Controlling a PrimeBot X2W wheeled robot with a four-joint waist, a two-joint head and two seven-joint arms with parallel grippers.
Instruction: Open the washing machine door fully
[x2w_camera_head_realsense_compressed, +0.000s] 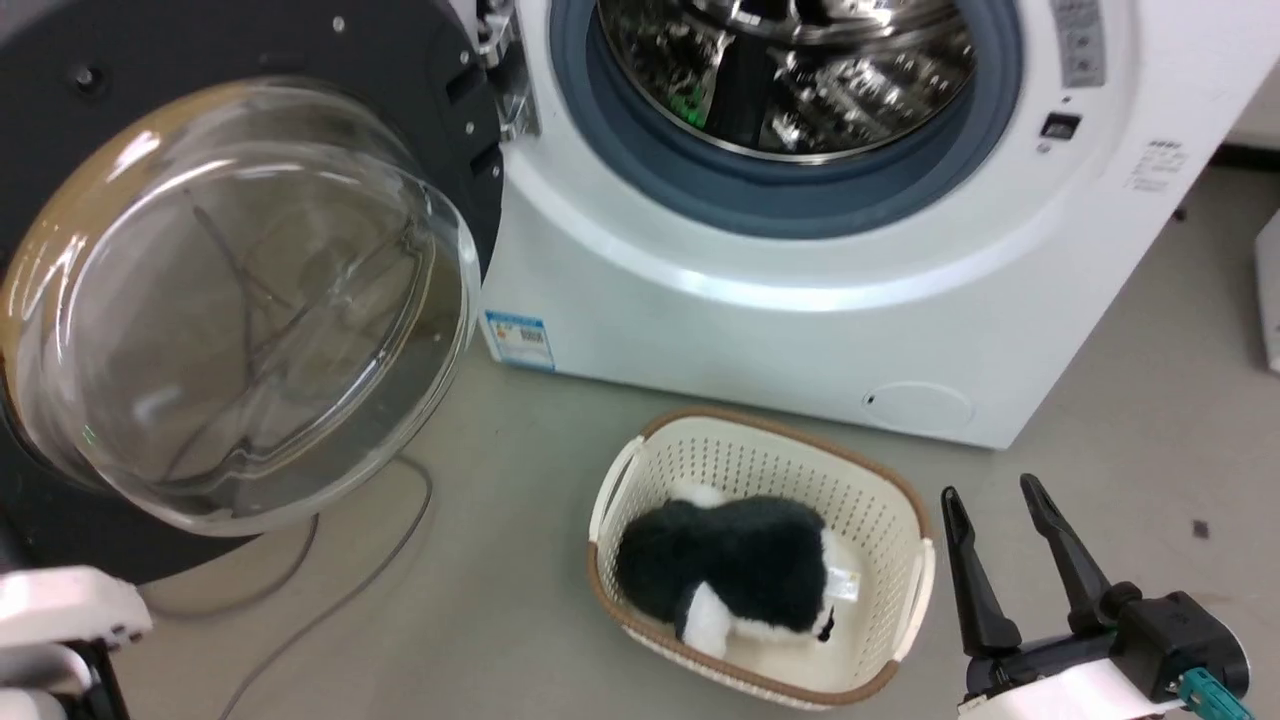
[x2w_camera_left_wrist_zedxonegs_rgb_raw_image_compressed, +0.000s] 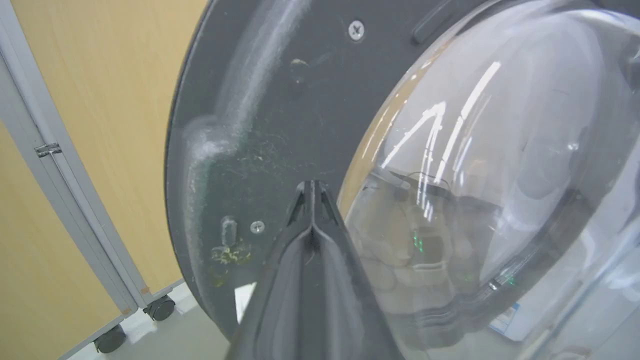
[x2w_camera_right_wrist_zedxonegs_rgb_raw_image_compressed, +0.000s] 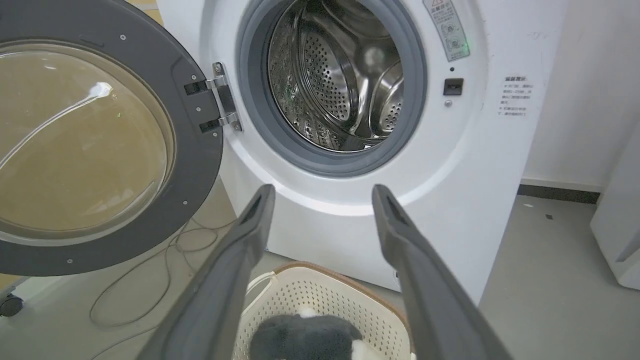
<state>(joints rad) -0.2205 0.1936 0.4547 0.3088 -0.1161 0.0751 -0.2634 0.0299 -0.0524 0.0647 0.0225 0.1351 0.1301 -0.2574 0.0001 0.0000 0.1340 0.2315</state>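
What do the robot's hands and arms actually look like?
Each hand has two long, dark, tapering fingers: see the right hand and the left hand. The right wrist is a black block with a teal plug on a white shell. The left forearm is pale white.

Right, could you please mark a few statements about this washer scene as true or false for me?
1. The washing machine door is shut over the drum. False: it stands swung wide open on its hinge beside the washing machine.
2. A black and white plush toy lies in the basket on the floor. True.
3. The jaws of the right gripper are shut. False: they stand apart, holding nothing.
4. The jaws of the left gripper are shut and point at the door's dark inner frame. True.
5. The steel drum is packed with laundry. False: what shows of it looks empty.
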